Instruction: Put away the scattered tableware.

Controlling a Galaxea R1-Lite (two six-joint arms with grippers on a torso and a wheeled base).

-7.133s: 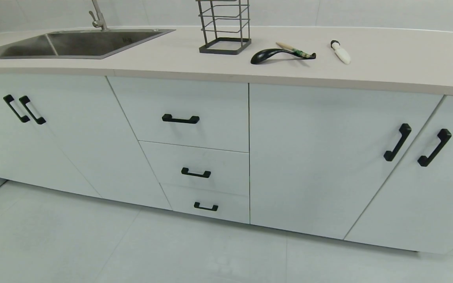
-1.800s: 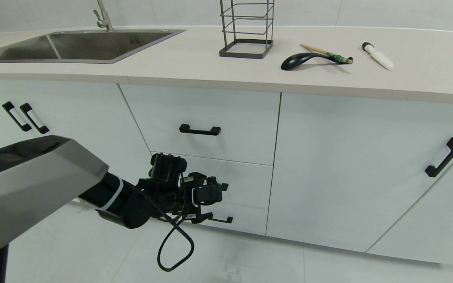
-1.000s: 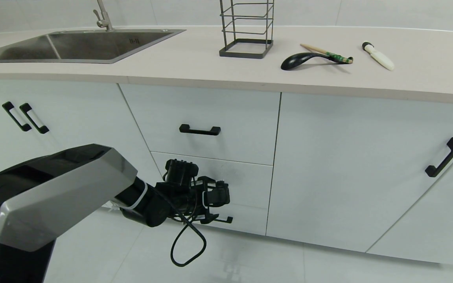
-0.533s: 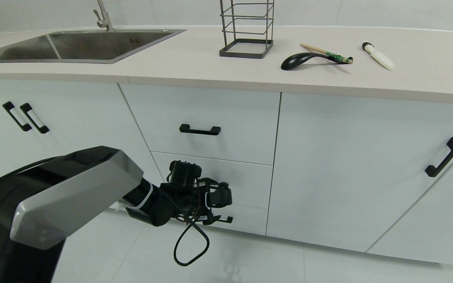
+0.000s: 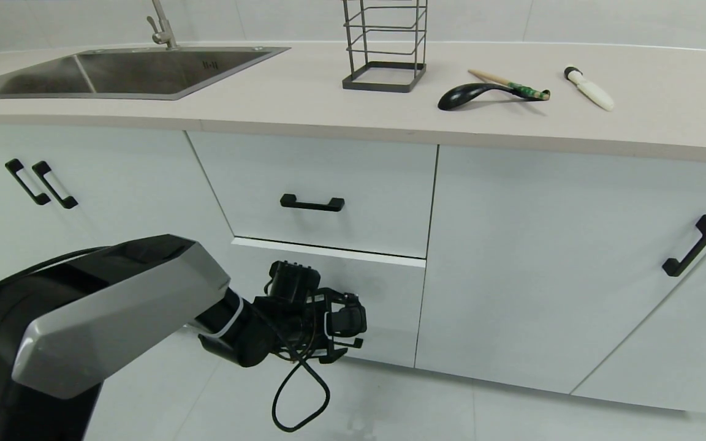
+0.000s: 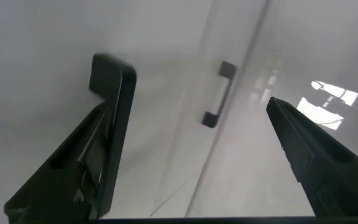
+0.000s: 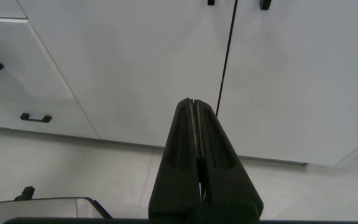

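Left gripper (image 5: 353, 327), fingers spread, sits at the slightly open middle drawer (image 5: 383, 288), lower centre. Right gripper (image 7: 194, 109) is pressed closed.

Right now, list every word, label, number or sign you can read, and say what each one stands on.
No text can be read.
Dark mark on the inner wall of the sink: too small to read.
Countertop and black spoon: no print visible.
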